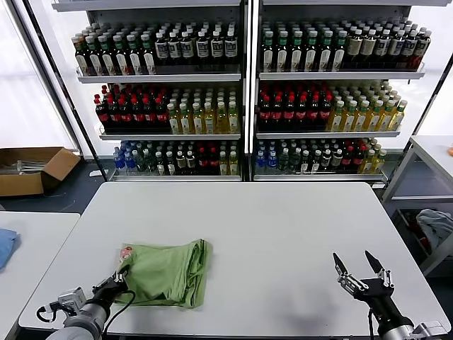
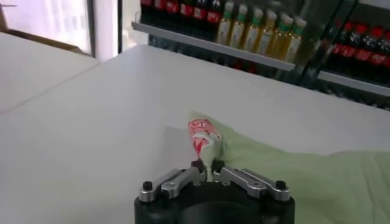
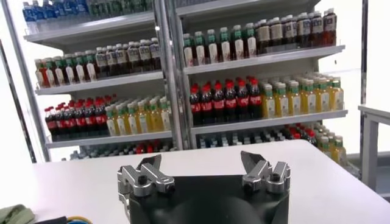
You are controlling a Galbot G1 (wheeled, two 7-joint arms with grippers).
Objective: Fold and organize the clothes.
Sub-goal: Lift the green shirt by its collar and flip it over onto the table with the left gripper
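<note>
The light green polo shirt [image 1: 170, 272] lies folded into a rough rectangle on the white table [image 1: 283, 227], near the front left. My left gripper [image 1: 119, 278] is shut on the shirt's left edge, where the red-and-white print [image 1: 126, 252] shows. In the left wrist view the jaws [image 2: 208, 168] pinch a raised fold of green fabric [image 2: 317, 182] with the print [image 2: 201, 135] standing up just beyond them. My right gripper [image 1: 359, 268] is open and empty above the table's front right; the right wrist view shows its fingers [image 3: 201, 165] spread wide.
Shelves of bottled drinks [image 1: 244, 92] stand behind the table. A second table [image 1: 28, 248] on the left carries a blue cloth [image 1: 6, 245]. A cardboard box [image 1: 32, 168] sits on the floor at left. A white rack [image 1: 425, 191] with a grey-blue cloth [image 1: 435, 225] stands at right.
</note>
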